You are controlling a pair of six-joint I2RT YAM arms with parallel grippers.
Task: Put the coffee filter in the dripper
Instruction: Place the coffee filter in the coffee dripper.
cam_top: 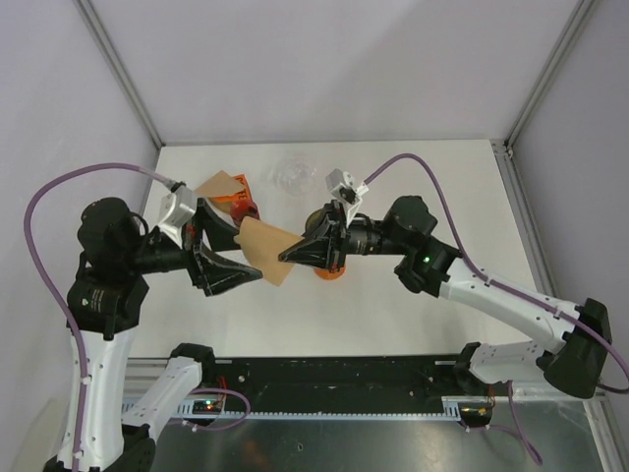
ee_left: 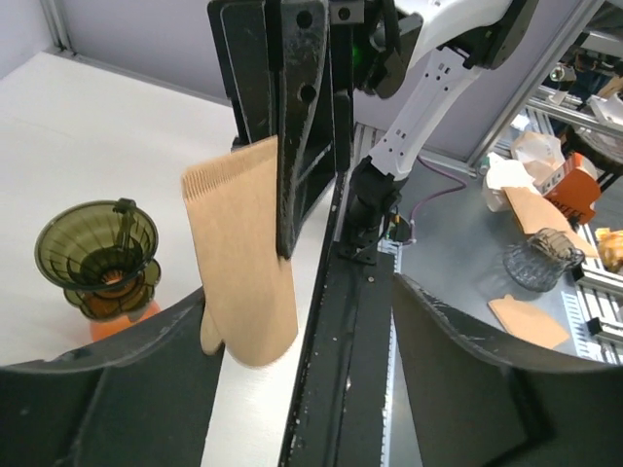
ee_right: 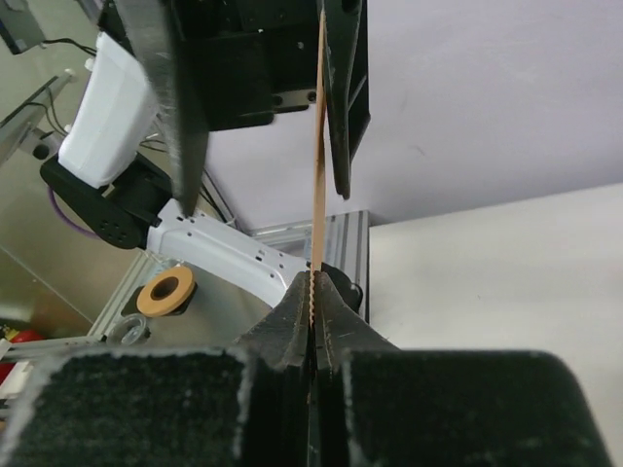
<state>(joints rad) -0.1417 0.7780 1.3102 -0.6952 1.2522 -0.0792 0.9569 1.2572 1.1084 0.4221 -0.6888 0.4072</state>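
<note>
Near edge: a black rail (cam_top: 334,374) is running along the white table (cam_top: 423,197), with both arm bases behind it.

Mid table, left: the left gripper (cam_top: 244,258) is reaching in from the left with its fingers standing wide apart, one on each side of the paper. One finger is sitting just beside the filter's face. Cannot tell whether it is touching.

Mid table, centre: the coffee filter (ee_left: 243,253), plain brown paper with a ribbed seam along one edge, is hanging in the air above the table between the two grippers. No print is showing on it.

Mid table, right: the right gripper (cam_top: 287,256) is coming in from the right with its fingers pinched tight on the filter's edge. The paper is running edge-on straight up out of the closed tips in the right wrist view.

The dripper (ee_left: 97,255), smoky olive glass on an orange base, is standing upright on the table. From above it is mostly hidden under the right gripper, and the filter is apart from it.

Far side: a loose tan spare filter (cam_top: 218,185) is lying flat, an orange-red object (cam_top: 239,205) is touching it, its markings too small to read, and a clear glass piece (cam_top: 293,175) is sitting just right of those.
</note>
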